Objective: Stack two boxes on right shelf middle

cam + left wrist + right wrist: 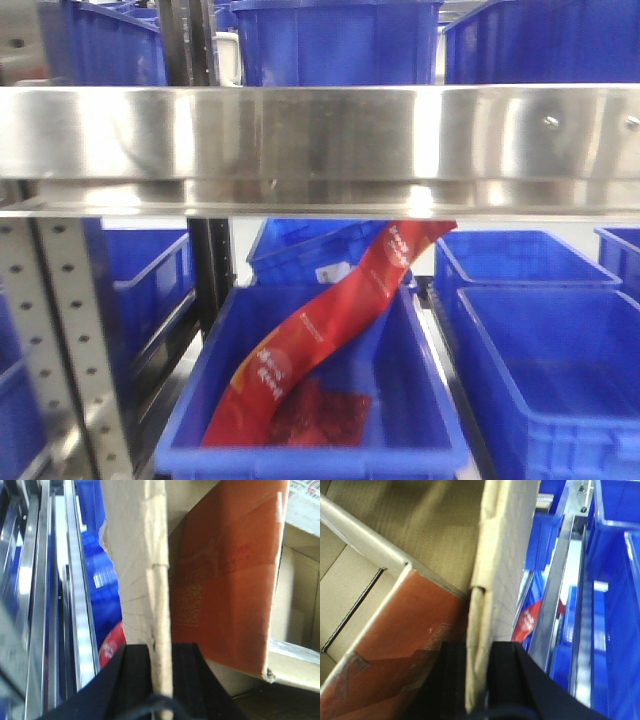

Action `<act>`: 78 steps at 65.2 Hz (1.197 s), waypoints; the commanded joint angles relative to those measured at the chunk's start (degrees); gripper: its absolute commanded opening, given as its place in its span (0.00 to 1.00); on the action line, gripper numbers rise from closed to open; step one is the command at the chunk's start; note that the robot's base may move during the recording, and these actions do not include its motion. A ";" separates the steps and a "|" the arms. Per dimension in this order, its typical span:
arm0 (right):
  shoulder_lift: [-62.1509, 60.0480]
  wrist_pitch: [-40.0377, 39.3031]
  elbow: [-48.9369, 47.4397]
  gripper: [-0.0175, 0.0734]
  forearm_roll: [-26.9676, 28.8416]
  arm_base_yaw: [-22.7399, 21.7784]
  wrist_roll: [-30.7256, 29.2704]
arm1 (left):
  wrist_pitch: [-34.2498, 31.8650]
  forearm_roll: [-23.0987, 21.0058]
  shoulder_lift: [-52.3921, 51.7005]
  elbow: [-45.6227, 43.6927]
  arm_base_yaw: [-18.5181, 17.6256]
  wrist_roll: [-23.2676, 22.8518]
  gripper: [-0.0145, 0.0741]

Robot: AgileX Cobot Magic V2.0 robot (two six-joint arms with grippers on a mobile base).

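Clamping a thin cardboard wall at bottom centre of each wrist view, left pincer [161,680] and right pincer [477,680] hold the box [140,580] (seemingly one carton); that wall could buckle and snag the shelf [320,130] lip.

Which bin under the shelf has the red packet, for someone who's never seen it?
Find the wide, shiny steel shelf lip across the front view. Directly below its middle sits a blue bin, nearest the camera. Of the blue bins there, only this one shows a long red packet leaning up out of it.
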 commanded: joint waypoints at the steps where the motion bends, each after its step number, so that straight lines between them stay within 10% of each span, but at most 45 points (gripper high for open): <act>1: -0.93 -3.33 -0.71 0.02 -1.81 -0.59 -0.89 | -2.01 3.51 -0.63 -0.59 0.31 -0.17 0.04; 78: -0.93 -3.33 -0.71 0.02 -1.81 -0.59 -0.89 | -2.01 3.51 -0.63 -0.59 0.31 -0.17 0.04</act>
